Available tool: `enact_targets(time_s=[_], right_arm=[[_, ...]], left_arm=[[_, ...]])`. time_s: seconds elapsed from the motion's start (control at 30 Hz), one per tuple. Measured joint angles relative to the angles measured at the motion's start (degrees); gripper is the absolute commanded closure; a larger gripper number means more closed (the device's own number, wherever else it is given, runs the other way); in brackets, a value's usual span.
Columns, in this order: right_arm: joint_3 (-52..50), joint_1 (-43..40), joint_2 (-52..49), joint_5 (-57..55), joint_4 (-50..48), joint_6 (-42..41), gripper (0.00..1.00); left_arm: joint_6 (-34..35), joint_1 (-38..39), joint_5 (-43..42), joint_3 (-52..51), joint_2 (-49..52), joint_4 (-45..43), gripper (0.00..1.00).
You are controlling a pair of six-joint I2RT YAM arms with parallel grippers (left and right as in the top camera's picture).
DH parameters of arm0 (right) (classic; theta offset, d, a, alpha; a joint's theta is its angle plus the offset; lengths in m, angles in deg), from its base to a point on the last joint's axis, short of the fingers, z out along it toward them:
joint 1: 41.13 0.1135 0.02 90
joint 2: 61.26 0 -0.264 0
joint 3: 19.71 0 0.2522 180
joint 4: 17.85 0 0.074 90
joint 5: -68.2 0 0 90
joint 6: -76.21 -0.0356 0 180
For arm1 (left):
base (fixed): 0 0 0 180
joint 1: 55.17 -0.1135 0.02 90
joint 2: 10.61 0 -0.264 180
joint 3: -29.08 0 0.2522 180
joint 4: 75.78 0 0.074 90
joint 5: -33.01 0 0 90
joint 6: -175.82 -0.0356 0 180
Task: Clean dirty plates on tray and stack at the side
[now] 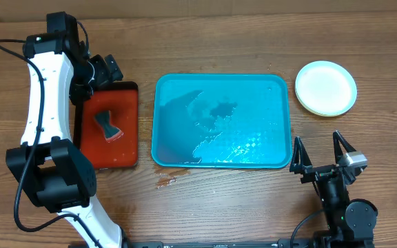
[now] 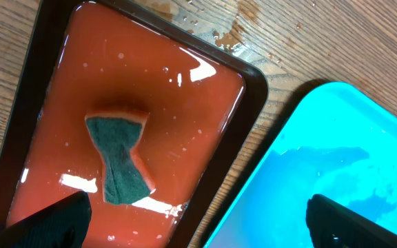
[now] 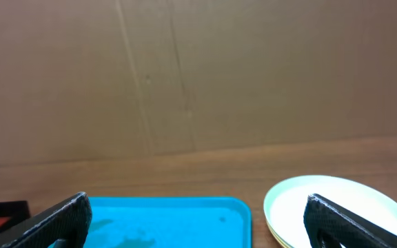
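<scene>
The light-blue tray [image 1: 219, 120] lies mid-table, wet, with nothing on it; it also shows in the left wrist view as the tray [image 2: 336, 165] and in the right wrist view as the tray [image 3: 171, 217]. The plates [image 1: 326, 87] sit stacked on the table to its right, a pale mint one on top; the right wrist view shows the plates [image 3: 336, 196] with a yellow-green rim beneath. My left gripper [image 1: 102, 71] hangs open over the far end of the red tray, left gripper [image 2: 198, 234] empty. My right gripper [image 1: 319, 153] stands open and empty near the tray's front right corner, right gripper [image 3: 198, 231].
A red black-rimmed tray [image 1: 119, 148] lies left of the blue one, wet, with a green-and-orange sponge [image 1: 107, 125] on it, the sponge [image 2: 119, 162] close under my left gripper. Water drops [image 1: 167, 182] lie on the wood near the blue tray's front left corner.
</scene>
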Motion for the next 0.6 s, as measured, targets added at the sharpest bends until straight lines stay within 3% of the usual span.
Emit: enact_targets(time_s=[0.6], right_arm=[[-0.4, -1.0, 0.0, -3.8, 7.4, 0.0, 0.0]], left_arm=[[0.0, 0.0, 0.0, 0.0, 0.0, 0.0, 0.0]])
